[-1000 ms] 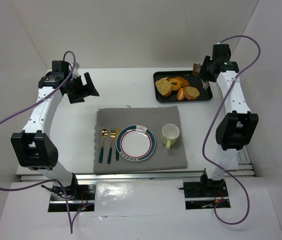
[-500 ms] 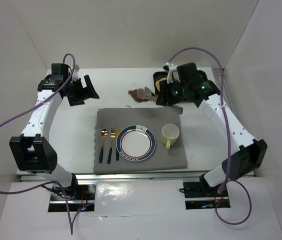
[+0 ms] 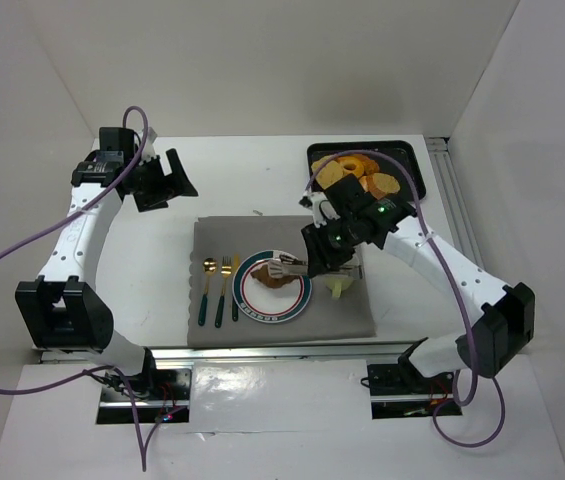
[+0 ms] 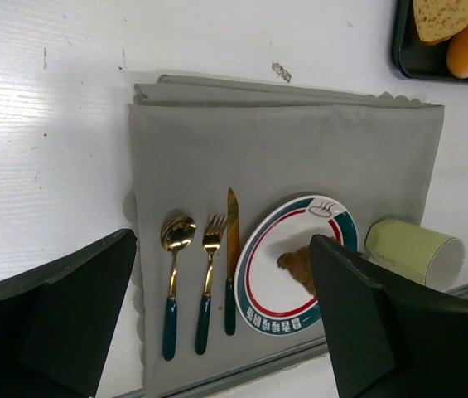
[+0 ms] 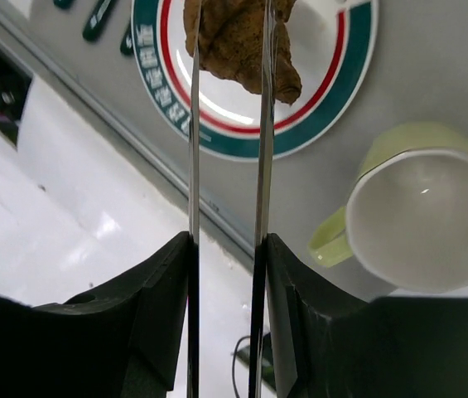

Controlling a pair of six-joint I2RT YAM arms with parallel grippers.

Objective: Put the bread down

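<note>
Brown bread (image 5: 238,41) is pinched between the two thin fingers (image 5: 195,124) of your right claw (image 3: 284,268). The claw is closed on it and holds it right over the plate (image 3: 245,300), near the middle. From these views you cannot tell if the bread touches the plate yet or is still above it.

So the step now looks like the put-down. Go down slowly and straight until the bread sits on the white part inside the red ring. Then open the fingers just a little, enough to let go. Do not fling them wide. The green cup (image 3: 340,288) stands just beside the plate on the claw's side, and a bump could tip it. Lift straight up after you let go, so the fingers do not drag the bread off the plate.

Mind the bread's shape too. It looks bumpy and light, so it may stick to one finger or roll. Check that it lies flat before you pull away.

The spoon (image 4: 176,236), fork (image 4: 210,265) and knife (image 4: 231,249) lie on the grey cloth (image 3: 262,235) on the other side of the plate. Stay away from them. Your left claw (image 3: 167,178) is wide open, holds nothing, and hovers over the bench (image 3: 242,170) far off to the side. It is not needed for this step.
</note>
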